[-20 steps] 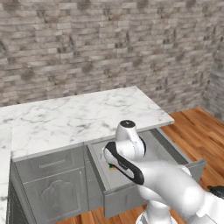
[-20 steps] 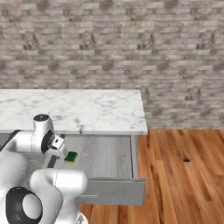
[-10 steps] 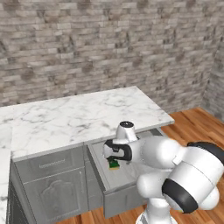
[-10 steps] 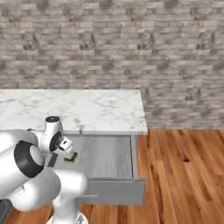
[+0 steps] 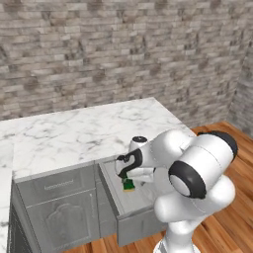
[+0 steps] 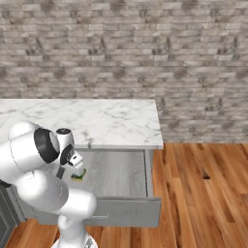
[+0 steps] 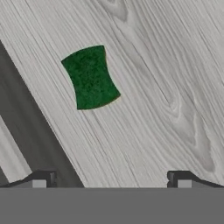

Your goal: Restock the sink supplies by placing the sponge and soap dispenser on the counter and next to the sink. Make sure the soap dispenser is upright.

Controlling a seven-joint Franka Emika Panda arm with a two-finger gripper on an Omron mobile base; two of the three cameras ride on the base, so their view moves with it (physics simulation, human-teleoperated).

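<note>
Sponge (image 7: 90, 77) is being shown lying flat, green face up, on the pale wood-grain floor of an open drawer (image 6: 121, 169) that is being held pulled out from under the white marble surface (image 5: 74, 133). In the left base view the sponge (image 5: 129, 185) is being seen as a small green block with a yellow layer beneath, just below the robot's hand; in the right base view it (image 6: 78, 175) is lying toward the left side of the drawer floor, partly covered by the hand.

The pincer (image 7: 109, 179) is being held above the drawer floor with its jaws spread wide and nothing between them; the two dark fingertips (image 7: 41, 179) are being seen well apart at the bottom of the hand view, and the sponge is lying ahead of them, apart from both. In the base views the pincer (image 5: 129, 177) is being pointed downward into the drawer; whether its tips are touching the sponge cannot be told there, though a gap appears likely.

Grey cabinet fronts (image 5: 59, 212) are being shown under the surface, a brick wall (image 6: 121, 48) behind it, and a wooden floor (image 6: 203, 193) to the right.
</note>
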